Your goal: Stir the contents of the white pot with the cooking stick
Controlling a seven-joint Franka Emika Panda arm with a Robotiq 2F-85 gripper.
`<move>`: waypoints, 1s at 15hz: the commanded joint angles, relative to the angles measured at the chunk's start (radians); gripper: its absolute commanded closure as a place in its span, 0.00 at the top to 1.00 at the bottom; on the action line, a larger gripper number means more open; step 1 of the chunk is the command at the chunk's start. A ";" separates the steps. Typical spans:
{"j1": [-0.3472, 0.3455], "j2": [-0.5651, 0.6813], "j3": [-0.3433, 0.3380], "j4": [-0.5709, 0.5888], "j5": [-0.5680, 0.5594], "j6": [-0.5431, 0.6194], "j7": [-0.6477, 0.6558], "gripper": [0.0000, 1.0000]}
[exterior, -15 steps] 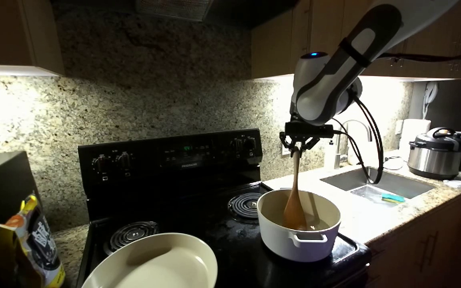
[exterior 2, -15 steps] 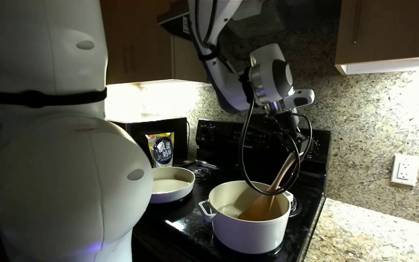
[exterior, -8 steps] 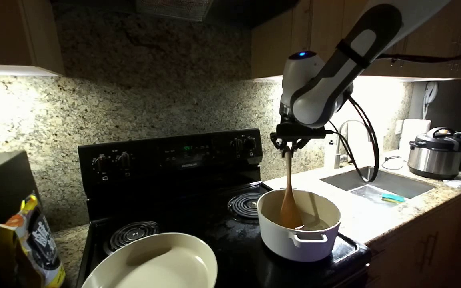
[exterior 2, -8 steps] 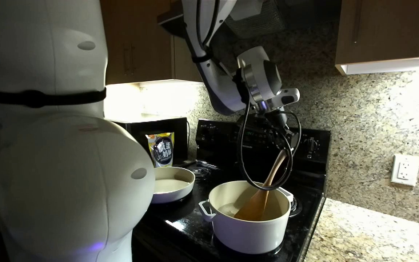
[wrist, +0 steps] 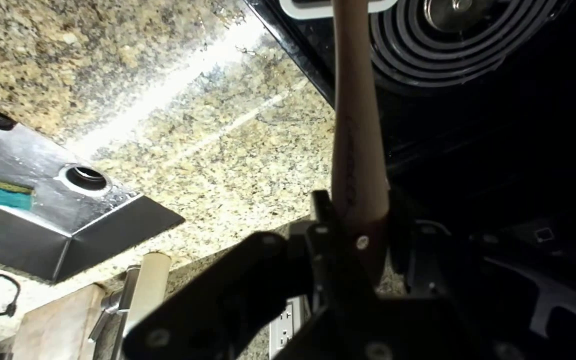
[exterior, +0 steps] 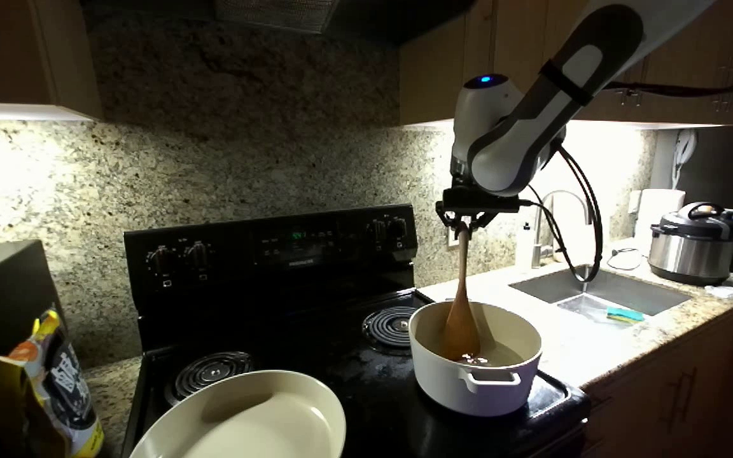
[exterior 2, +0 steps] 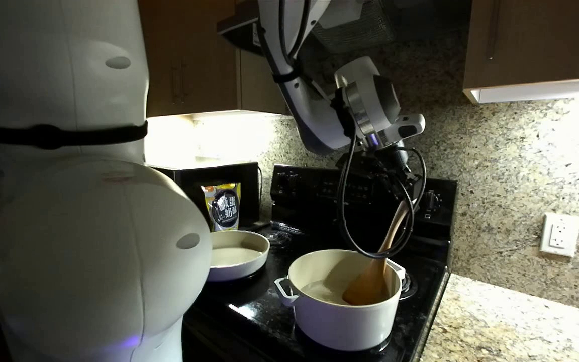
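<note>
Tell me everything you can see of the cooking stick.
The cooking stick looks wooden, with a broad, orange-brown paddle at its lower end. In an exterior view the slim, lighter handle shows a gentle curve and a clear lean; in the wrist view, dark marks run along it. The gripper is shut on its upper end, with the paddle down inside the white pot. Whether the paddle touches the pot's wall or bottom cannot be told.

Cooking stick (exterior 2: 372,281) slants in wht pot (exterior 2: 345,324) on blk stove (exterior 2: 264,296).
</note>
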 commanded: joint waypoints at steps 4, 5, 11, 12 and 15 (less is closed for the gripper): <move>-0.018 -0.035 -0.005 -0.061 -0.089 -0.008 0.035 0.07; -0.013 -0.040 -0.002 -0.077 -0.096 -0.003 0.029 0.07; 0.026 -0.054 0.034 -0.124 -0.098 -0.001 0.001 0.07; 0.033 -0.055 0.040 -0.125 -0.101 0.000 0.002 0.07; 0.044 -0.046 0.059 -0.096 -0.107 -0.013 0.016 0.07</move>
